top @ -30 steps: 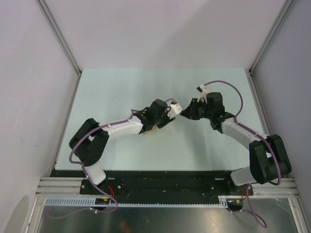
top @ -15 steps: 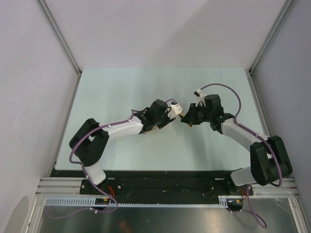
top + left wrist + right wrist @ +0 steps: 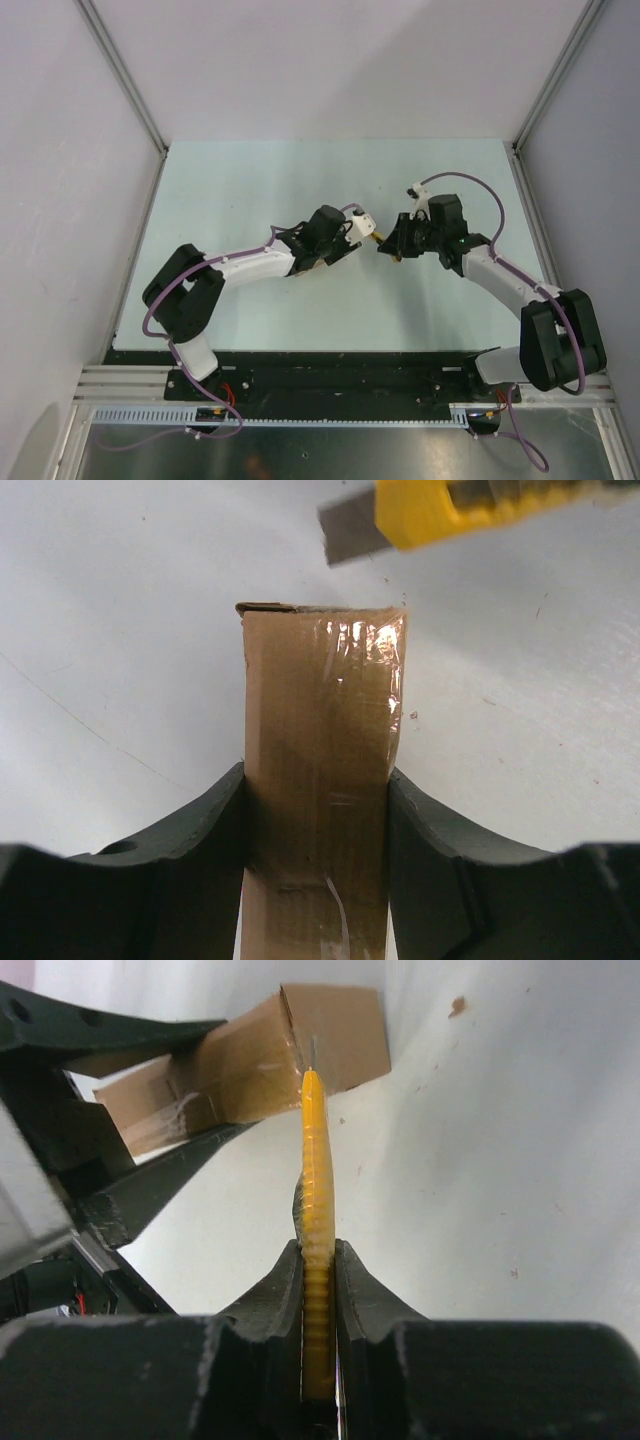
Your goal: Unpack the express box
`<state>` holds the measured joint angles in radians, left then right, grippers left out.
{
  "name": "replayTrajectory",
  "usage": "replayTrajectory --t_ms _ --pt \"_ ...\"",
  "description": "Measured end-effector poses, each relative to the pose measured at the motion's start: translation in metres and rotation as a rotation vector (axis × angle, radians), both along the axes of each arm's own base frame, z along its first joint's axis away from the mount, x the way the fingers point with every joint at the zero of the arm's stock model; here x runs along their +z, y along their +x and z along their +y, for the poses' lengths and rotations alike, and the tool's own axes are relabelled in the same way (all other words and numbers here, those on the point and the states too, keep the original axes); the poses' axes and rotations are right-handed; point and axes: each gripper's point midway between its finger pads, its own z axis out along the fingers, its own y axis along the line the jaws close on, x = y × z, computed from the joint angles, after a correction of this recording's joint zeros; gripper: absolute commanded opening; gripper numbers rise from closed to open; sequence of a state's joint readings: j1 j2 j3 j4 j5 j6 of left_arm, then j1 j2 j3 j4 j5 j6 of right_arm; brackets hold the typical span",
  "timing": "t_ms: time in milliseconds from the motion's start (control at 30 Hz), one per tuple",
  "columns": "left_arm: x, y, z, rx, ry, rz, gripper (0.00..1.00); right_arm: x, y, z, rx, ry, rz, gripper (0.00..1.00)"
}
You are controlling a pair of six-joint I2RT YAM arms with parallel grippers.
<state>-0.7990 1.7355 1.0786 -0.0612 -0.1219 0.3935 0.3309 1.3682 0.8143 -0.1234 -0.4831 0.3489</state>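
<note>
One express box [image 3: 322, 680], plain brown cardboard sealed with clear tape [image 3: 365, 670], is gripped at its sides by the left hand [image 3: 318, 790] over the middle of the counter [image 3: 250, 190]. The right hand [image 3: 318, 1260] is clenched on one yellow utility knife [image 3: 315, 1150], its grey blade close to the box's taped end.

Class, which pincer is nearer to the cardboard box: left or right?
Left. The left pincer is shut on the express box; the right pincer holds the utility knife near its end.
</note>
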Motion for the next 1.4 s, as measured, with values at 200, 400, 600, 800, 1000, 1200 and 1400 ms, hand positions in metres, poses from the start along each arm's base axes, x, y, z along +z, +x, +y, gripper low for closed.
replayTrajectory --t_ms 200,400,600,800,1000,1200,1400 --pt "0.0 0.0 0.0 0.0 0.0 0.0 0.15 0.023 0.011 -0.001 -0.028 0.057 -0.065 0.0" --pt "0.0 0.0 0.0 0.001 -0.001 -0.003 0.15 0.026 0.012 0.004 -0.011 0.081 -0.071 0.0" --pt "0.0 0.0 0.0 0.001 -0.001 -0.005 0.15 0.017 0.01 0.009 0.007 0.083 -0.044 0.0" --pt "0.0 0.0 0.0 0.002 -0.001 -0.006 0.15 0.006 0.009 0.012 0.014 0.072 -0.013 0.0" --pt "0.0 0.0 0.001 0.002 -0.001 -0.007 0.15 0.003 0.006 0.016 0.028 0.069 -0.008 0.0" --pt "0.0 0.0 0.001 0.003 -0.001 -0.007 0.15 0.003 0.006 0.017 0.028 0.067 -0.007 0.0" --pt "0.0 0.0 0.001 0.004 -0.002 -0.009 0.15 0.002 0.007 0.018 0.033 0.064 -0.004 0.0"
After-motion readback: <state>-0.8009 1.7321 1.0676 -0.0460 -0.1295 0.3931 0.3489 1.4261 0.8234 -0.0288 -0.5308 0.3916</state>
